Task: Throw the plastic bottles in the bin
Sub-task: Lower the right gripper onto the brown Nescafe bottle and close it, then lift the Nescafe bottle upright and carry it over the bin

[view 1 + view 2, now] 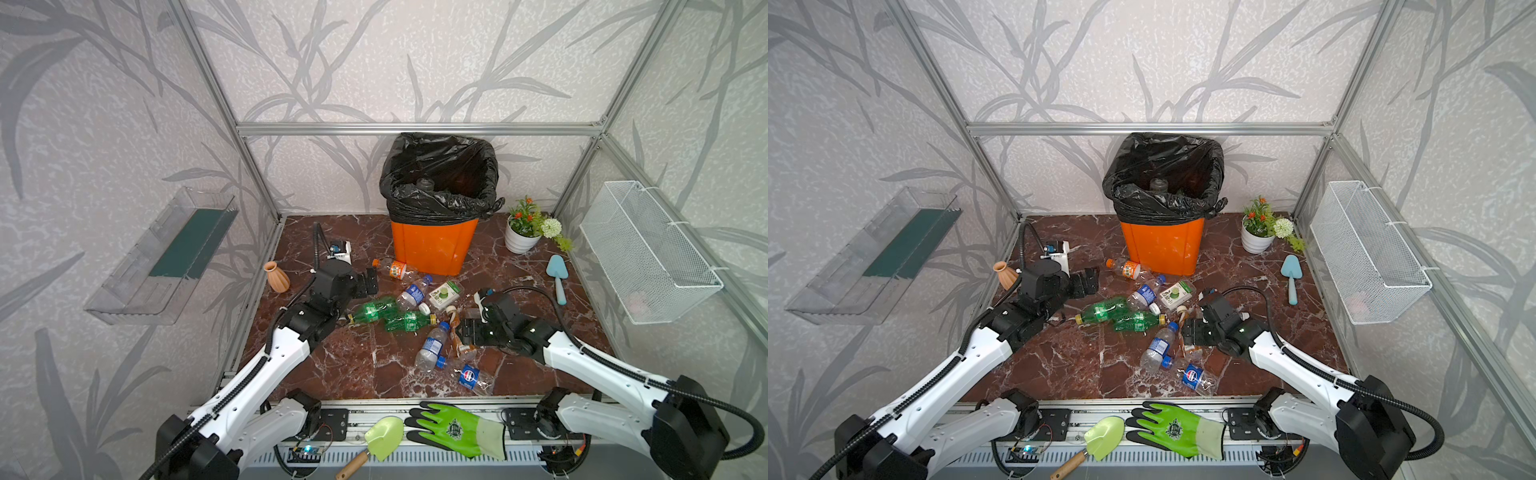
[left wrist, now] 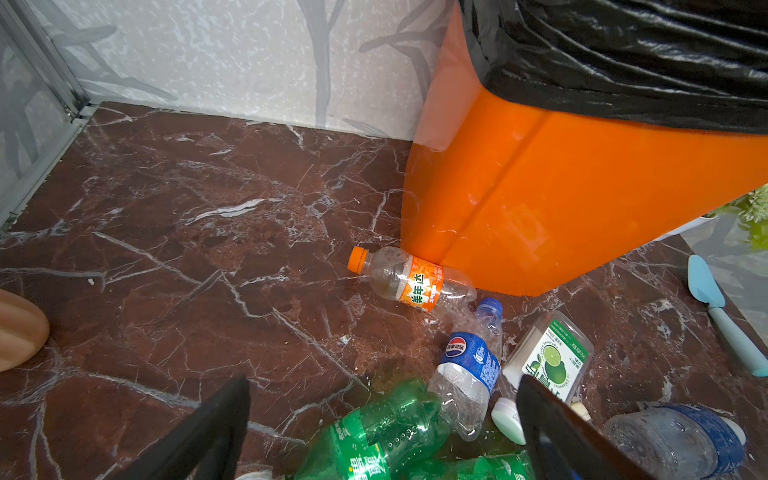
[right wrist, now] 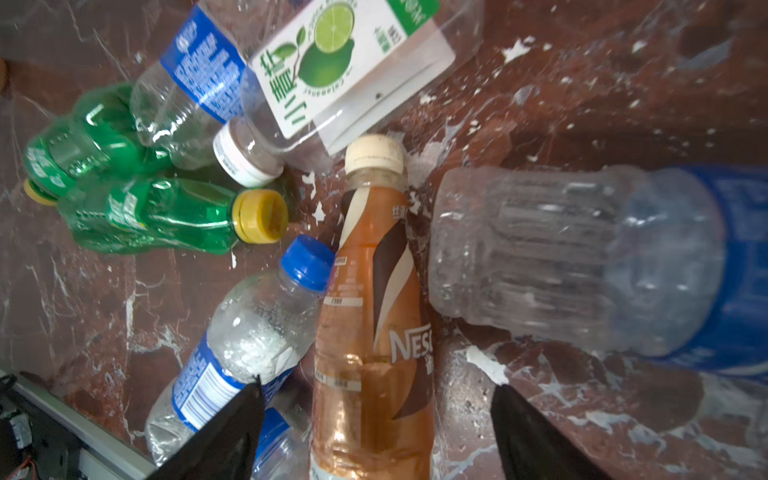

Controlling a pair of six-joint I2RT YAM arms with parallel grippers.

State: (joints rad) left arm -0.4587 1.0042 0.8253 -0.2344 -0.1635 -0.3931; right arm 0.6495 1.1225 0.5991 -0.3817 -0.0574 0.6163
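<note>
Our right gripper (image 3: 378, 382) stood spread astride the amber Nescafé bottle (image 3: 365, 291), which lay right of centre on the surface (image 1: 353, 365), and neither jaw visibly touched it. We judged it best to close squarely on its body, clear of the blue-capped water bottle (image 3: 257, 324) touching it. Then we would lift it high before crossing to the bin (image 1: 432, 245) at the far middle. Our left gripper (image 2: 384, 379) hung spread and empty.

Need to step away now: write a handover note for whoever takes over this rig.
Left gripper: open, empty, near two green plastic bottles.
Right gripper: open, jaws either side of the lying brown coffee bottle, not clamped.
Tall orange plastic bin with black liner: at the back, one dark bottle visible inside.
Left: about nine bottles on the marble surface, one orange-labelled clear bottle beside the bin.
</note>
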